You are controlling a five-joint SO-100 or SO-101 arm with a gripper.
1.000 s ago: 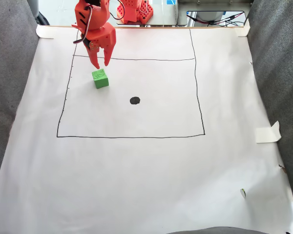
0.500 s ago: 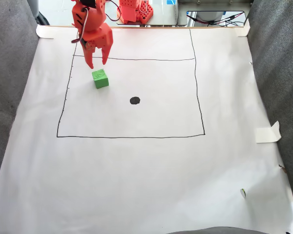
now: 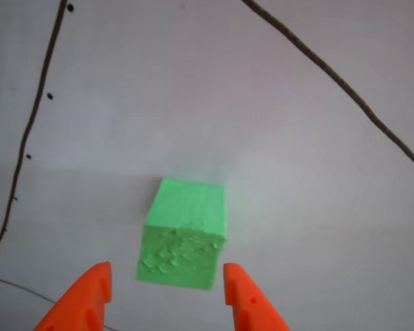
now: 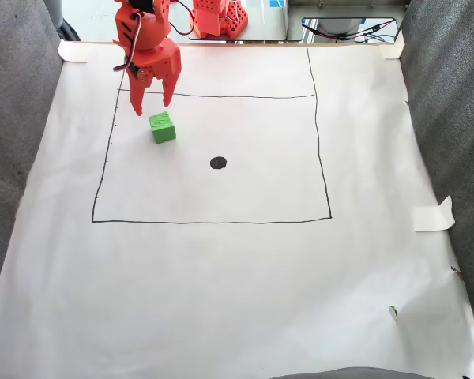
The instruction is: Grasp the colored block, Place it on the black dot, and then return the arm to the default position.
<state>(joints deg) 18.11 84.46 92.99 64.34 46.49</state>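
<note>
Block: we've got the bright green cube (image 4: 163, 127) sitting flat on the white paper sheet (image 4: 237, 276), inside the hand-drawn black rectangle (image 4: 213, 222), up near its top-left corner in the fixed view. In the other view the cube (image 3: 183, 234) shows its rough bumpy top face toward the camera and a smooth side face.

Dot: the small solid black oval blot (image 4: 218, 163) is down and to the right of the cube in the fixed view, well apart from it, nothing on it.

Gripper: the orange 2-finger plastic gripper (image 4: 152, 105) hangs just behind the cube, tips pointing down. We see the 2 fingers spread wider than the cube and gripping nothing. In the other view the gripper (image 3: 167, 276) has 1 orange tip on each side of the cube's near face, with a sliver of paper showing on both sides, so no contact.

Surroundings: grey fabric (image 4: 16, 158) borders the paper left and right, and a folded bit of tape (image 4: 433, 215) sits at the right edge.
</note>
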